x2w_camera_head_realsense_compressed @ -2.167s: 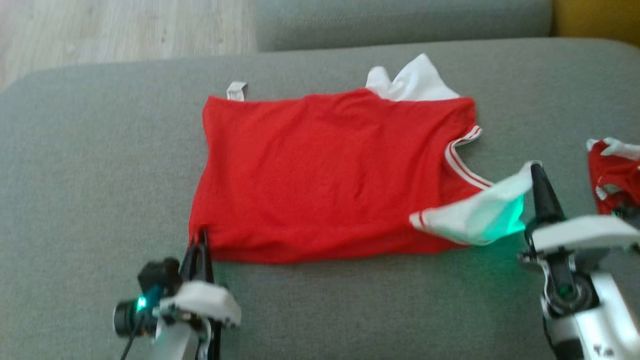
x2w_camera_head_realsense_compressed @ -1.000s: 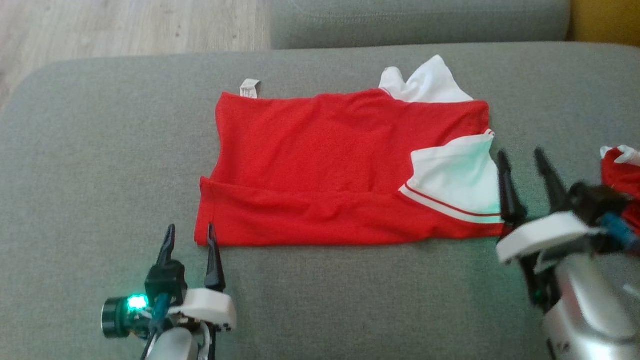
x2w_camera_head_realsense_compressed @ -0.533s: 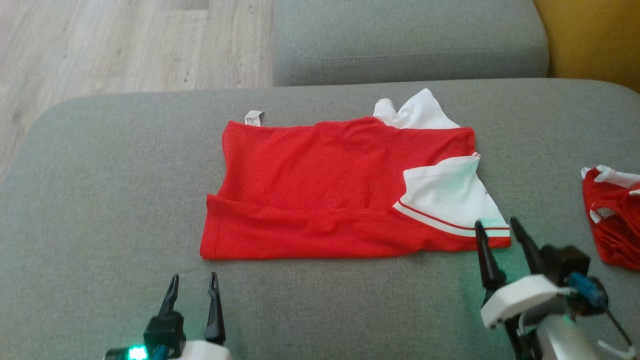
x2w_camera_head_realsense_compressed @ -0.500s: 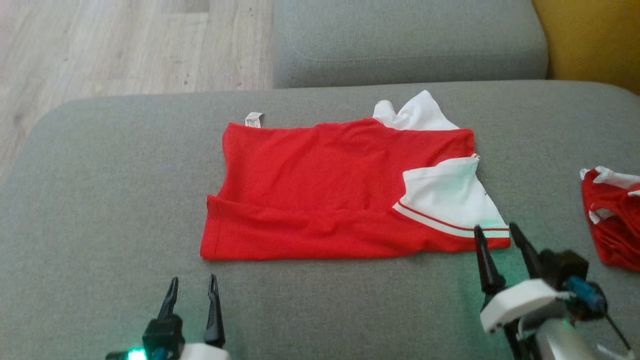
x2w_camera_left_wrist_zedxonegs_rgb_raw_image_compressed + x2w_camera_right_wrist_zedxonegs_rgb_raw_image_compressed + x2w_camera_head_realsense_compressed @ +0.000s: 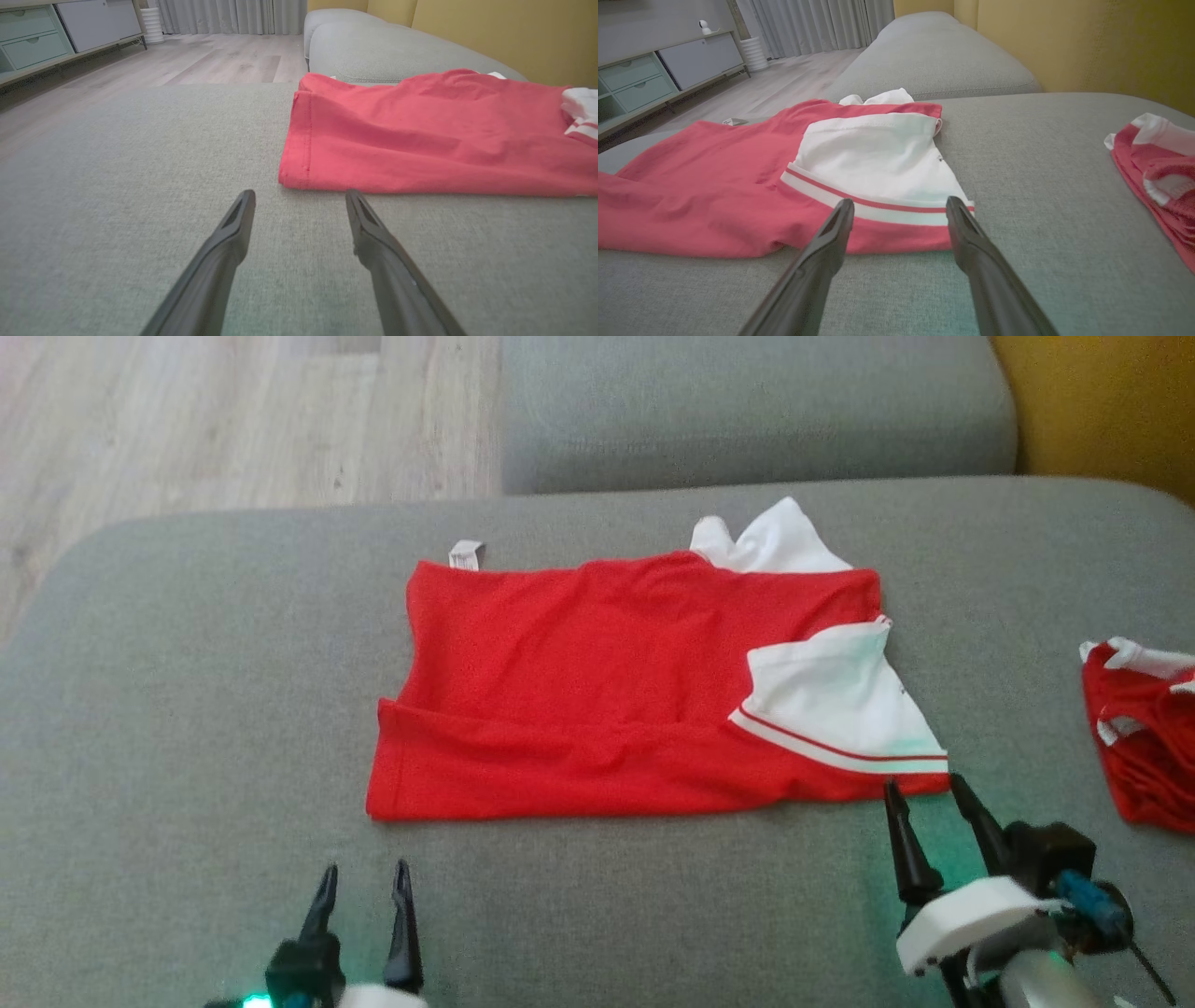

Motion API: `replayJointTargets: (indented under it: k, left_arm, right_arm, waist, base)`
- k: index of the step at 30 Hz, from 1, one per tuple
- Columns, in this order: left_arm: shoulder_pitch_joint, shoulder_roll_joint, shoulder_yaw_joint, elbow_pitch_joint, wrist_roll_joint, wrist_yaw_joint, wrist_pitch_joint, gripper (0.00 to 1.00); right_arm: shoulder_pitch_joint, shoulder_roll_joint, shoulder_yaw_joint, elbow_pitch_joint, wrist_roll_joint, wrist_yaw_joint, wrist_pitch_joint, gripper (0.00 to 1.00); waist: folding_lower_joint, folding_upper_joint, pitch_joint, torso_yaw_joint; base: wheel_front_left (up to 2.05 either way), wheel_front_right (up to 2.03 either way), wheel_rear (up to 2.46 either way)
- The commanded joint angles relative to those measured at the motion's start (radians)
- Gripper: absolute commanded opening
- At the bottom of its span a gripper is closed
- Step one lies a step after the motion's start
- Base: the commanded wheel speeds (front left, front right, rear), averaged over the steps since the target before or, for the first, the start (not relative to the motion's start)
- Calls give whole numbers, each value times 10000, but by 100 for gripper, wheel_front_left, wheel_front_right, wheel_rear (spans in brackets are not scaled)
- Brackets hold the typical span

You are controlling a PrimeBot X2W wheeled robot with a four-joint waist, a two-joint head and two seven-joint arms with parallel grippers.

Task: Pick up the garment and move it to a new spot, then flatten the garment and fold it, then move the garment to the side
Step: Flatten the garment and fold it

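Nothing legible: no text, brand, number or sign can be read. A small white tag (image 5: pixel 466 553) sticks out at the far left corner of the red garment (image 5: pixel 579 663). It may carry print, but in the head view and the right wrist view it is too small and blurred to make out.

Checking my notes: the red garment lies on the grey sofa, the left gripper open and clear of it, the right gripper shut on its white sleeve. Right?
No: the right gripper is open, gripping nothing; the right wrist view shows its fingers apart by the white sleeve. The red garment lies on the grey sofa, the left gripper open and clear of it.
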Motion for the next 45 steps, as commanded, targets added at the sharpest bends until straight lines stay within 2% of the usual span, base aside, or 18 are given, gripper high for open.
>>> replayJointTargets:
  k: [1, 8, 16, 22, 23, 24, 25, 26, 31, 32, 33, 34, 40, 45]
  left_arm:
    - [-825, 60, 355, -265, -95, -11, -51, 100]
    - [-2100, 60, 310, 277, -214, -51, -51, 100]
    - [-3169, 60, 501, 1771, -717, 133, -51, 100]
    - [-3450, 60, 171, 2811, -1126, -95, -51, 100]
    - [-3486, 60, 51, 3050, -1195, -111, -51, 75]
    - [-3543, 60, -101, 3220, -1299, -192, -51, 35]
    - [-3609, 60, -245, 3309, -1391, -232, -51, 13]
    - [-3657, 60, -418, 3393, -1449, -270, -51, 0]
    - [-3824, 60, -1038, 3663, -1984, -375, -51, 0]
    - [-3850, 60, -1125, 3633, -2048, -369, -51, 0]
    - [-3857, 60, -1181, 3562, -2122, -364, -51, 0]
    - [-3852, 60, -1210, 3440, -2161, -330, -51, 0]
    - [-3486, 60, -1051, 2292, -2109, -174, -51, 0]
    - [-3463, 60, -552, 1277, -1756, -293, -51, 0]
  right_arm:
    - [-666, -86, 209, -417, 50, 33, -137, 100]
    - [-1288, -246, 272, -664, 179, 33, -137, 100]
    - [-1723, -448, 163, -589, 218, 33, -137, 100]
    - [-1768, -494, -182, -236, 18, 33, -137, 100]
    - [-1769, -478, -232, -159, 6, 33, -137, 100]
    - [-1774, -464, -260, -85, 1, 33, -137, 100]
    - [-1777, -463, -277, 29, -22, 33, -137, 100]
    - [-1780, -460, -288, 197, -37, 33, -137, 100]
    - [-1911, -364, 22, 1157, 133, 33, -137, 100]
    - [-1936, -349, 219, 1354, 252, 33, -127, 97]
    - [-1959, -313, 360, 1535, 476, 33, -92, 56]
    - [-1979, -295, 480, 1682, 716, 33, -70, 0]
    - [-2075, -453, 616, 1982, 1899, 33, -102, 0]
    - [-2419, -636, 438, 1351, 2479, 33, -131, 0]
  waist:
    - [0, -1, 442, -33]
    - [0, -1, 1445, -120]
    - [0, -1, 2197, -320]
    - [0, -1, 2358, -395]
    - [0, -1, 2372, -392]
    - [0, -1, 2390, -381]
    - [0, -1, 2411, -366]
    - [0, -1, 2419, -349]
    - [0, -1, 2473, -241]
    - [0, -1, 2478, -216]
    - [0, -1, 2479, -194]
    - [0, -1, 2473, -167]
    - [0, -1, 2189, -57]
    - [0, -1, 1600, -65]
  base:
    - [0, 0, 0]
    - [0, 0, 0]
    - [0, 0, 0]
    - [0, 0, 0]
    - [0, 0, 0]
    - [0, 0, 0]
    - [0, 0, 0]
    - [0, 0, 0]
    - [0, 0, 0]
    - [0, 0, 0]
    - [0, 0, 0]
    - [0, 0, 0]
    - [0, 0, 0]
    - [0, 0, 0]
